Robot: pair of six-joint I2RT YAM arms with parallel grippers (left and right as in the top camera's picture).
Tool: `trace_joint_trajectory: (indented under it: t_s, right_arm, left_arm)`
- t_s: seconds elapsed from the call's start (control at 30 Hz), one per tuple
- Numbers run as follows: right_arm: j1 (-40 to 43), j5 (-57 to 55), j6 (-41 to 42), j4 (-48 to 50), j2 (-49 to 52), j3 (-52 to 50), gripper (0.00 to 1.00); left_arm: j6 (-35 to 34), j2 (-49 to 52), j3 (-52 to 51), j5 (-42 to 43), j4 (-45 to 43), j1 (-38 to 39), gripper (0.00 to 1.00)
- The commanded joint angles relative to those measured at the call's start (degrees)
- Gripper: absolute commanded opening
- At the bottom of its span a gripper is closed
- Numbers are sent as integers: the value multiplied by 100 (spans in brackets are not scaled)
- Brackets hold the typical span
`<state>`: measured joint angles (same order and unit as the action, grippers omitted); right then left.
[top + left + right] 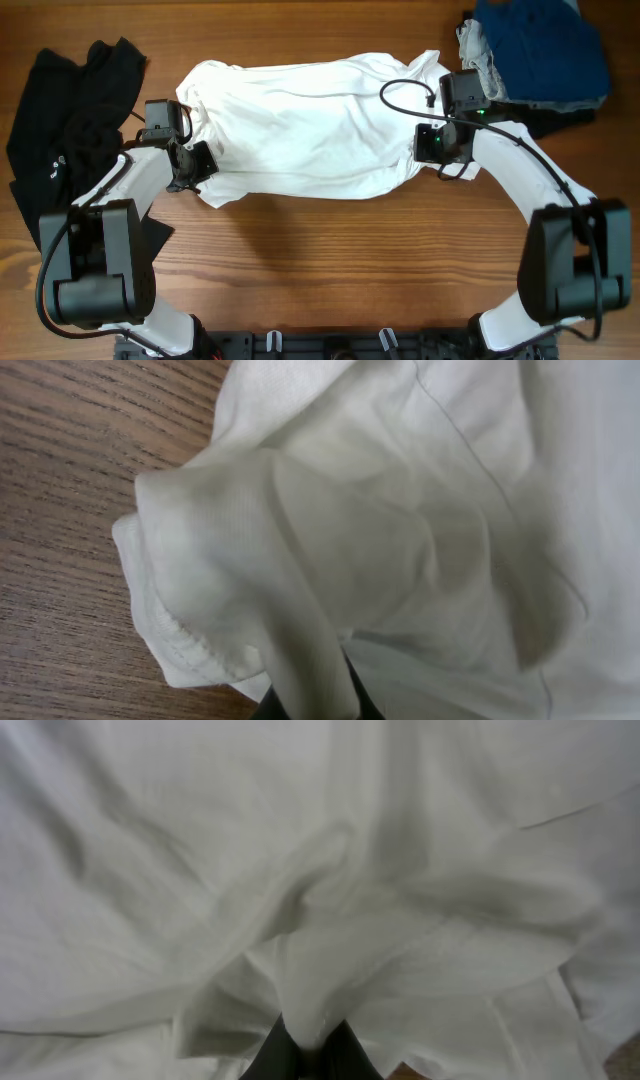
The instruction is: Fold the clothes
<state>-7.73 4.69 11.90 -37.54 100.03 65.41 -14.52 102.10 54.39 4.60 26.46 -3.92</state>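
we see a wooden tabletop (330,260), warm brown, its grain running left to right in the overhead view. a soft shadow darkens the wood toward the middle of that view. in the left wrist view the same wood shows close up at the left, its fine dark grain lines slightly slanted.

T-shirt (300,125): table (320,260) centre | loose garment (70,120): left | pile (540,50): far right, perhaps stacked
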Motion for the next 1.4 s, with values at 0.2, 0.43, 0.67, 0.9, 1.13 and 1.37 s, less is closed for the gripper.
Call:
trace_joint_trajectory:
  t_s: [0.2, 0.43, 0.67, 0.9, 1.13, 1.37]
  right_arm:
    - [660, -210, 9, -258, -907, 199, 5]
    - [1008, -81, -140, -352, -1508, 264, 4]
    - [1038, 31, -140, -369, -1858, 367, 4]
    - [1038, 310, -142, -437, -1893, 555, 4]
    - [1213, 282, -122, -1639, -1996, 2337, 4]
    - [1447, 280, -291, -2863, -2120, 4546, 4]
  left_arm:
    - [-96, 483, -376, -72, 151, 52, 4]
    - [-94, 402, 15, -273, 444, -50, 4]
    - [-92, -133, 1178, -273, 1753, -146, 4]
    - [81, -1097, 1735, -284, 2444, -146, 4]
    - [76, -2492, 3005, -417, 2942, -151, 4]
    - [-118, -3617, 4769, -750, 2848, -151, 4]
